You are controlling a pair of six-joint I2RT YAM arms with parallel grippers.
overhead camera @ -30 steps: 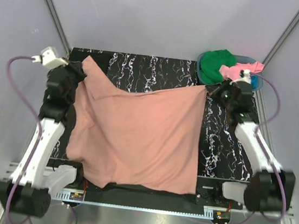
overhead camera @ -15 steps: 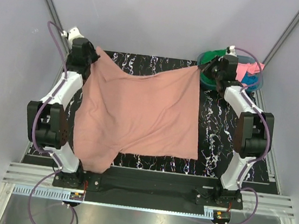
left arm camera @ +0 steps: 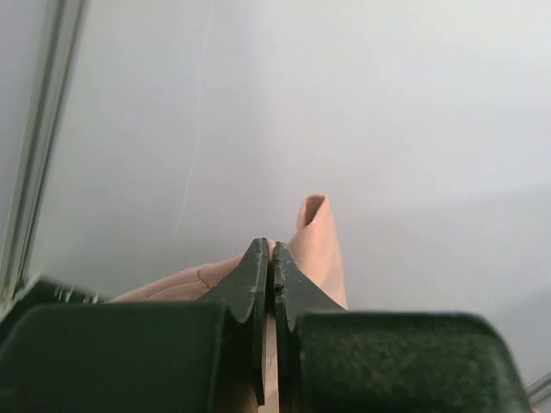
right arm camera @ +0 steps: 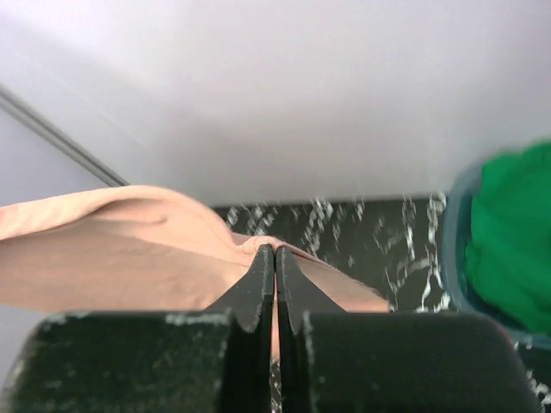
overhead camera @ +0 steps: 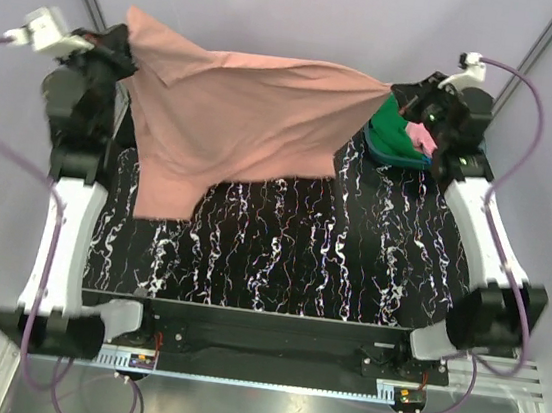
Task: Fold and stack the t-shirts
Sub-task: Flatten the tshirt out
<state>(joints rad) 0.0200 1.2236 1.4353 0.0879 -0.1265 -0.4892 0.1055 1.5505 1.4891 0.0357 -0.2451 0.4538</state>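
spreading step: salmon t-shirt (overhead camera: 237, 111) hangs stretched in air above the bench (overhead camera: 349, 266). left claw (left arm camera: 269, 251) and right claw (right arm camera: 275, 251) each pinched shut on an upper corner, probably the hem. next: lower it flat, keeping the cloth taut

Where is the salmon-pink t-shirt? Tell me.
In the top view the large salmon-pink cloth t-shirt hangs stretched above the far half of the black marbled table, held by the left pincer and right pincer.
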